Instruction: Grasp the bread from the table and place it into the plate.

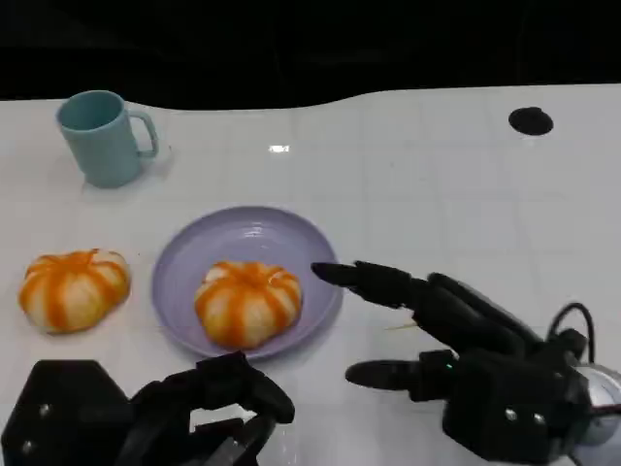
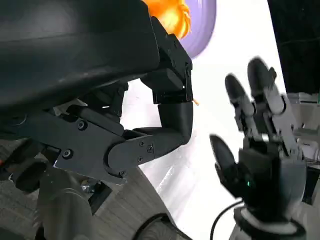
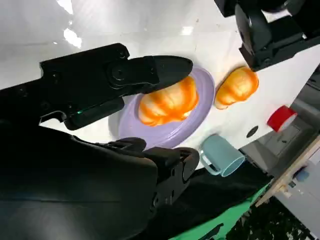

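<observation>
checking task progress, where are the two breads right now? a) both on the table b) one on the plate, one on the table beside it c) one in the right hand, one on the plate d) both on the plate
b: one bread sits on the purple plate, the other bread lies on the table apart from the plate's rim.

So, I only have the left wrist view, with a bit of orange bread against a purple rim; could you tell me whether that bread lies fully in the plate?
Observer: Yes, the bread lies wholly inside the plate, and neither hand touches it.
Operator: Thank you. Is there any other bread about?
Observer: A second bread sits on the table, beside the plate on the robot's left, apart from it.
Operator: And where is the right hand relative to the plate?
Observer: The right hand is beside the plate on the robot's right, fingers spread, one fingertip close to the rim.
</observation>
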`<state>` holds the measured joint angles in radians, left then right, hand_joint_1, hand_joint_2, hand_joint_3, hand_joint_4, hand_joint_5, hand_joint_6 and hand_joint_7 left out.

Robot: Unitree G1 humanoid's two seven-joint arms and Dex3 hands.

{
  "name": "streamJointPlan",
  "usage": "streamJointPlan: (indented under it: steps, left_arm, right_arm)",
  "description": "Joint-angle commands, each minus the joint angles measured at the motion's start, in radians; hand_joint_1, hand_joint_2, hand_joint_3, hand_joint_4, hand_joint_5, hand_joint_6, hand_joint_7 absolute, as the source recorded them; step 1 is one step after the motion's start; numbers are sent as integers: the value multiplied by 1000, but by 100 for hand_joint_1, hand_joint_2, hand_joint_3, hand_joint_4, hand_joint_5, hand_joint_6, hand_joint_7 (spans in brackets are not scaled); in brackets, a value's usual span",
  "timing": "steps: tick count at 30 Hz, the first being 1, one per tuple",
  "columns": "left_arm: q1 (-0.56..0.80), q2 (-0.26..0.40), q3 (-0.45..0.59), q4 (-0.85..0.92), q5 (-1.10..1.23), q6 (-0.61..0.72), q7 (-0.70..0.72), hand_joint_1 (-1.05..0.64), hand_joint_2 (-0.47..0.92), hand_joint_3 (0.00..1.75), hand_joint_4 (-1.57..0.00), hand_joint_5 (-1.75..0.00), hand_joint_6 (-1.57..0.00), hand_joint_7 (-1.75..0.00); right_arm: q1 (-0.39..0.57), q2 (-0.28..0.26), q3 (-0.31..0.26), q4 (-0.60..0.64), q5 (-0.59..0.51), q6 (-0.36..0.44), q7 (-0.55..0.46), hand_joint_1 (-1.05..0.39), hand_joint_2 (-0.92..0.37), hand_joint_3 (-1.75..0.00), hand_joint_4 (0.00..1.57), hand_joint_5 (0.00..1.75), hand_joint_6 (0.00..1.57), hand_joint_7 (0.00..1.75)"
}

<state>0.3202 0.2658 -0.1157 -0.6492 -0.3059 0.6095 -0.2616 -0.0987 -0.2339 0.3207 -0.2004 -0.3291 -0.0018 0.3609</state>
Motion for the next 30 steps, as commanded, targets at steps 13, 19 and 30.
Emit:
streamJointPlan:
  steps: [13,19,30]
  left_arm:
    - [-6,15,16,17,-2,-15,-17,-35,91,59,-67,-175,-61,-143]
    - [-6,14,20,17,-9,-13,-16,-35,92,57,-67,-175,-61,-143]
    - [-4,22,35,17,-18,-7,-24,-36,92,55,-67,-175,-61,-141]
  right_arm:
    - [238,-122,-206,-124,20,-196,-95,-11,-70,-55,65,133,85,79]
    - [313,-129,-261,-171,-11,-214,-137,1,-40,-124,85,163,92,113]
    - [384,-73,-260,-139,-110,-254,-289,3,-25,-145,91,175,86,143]
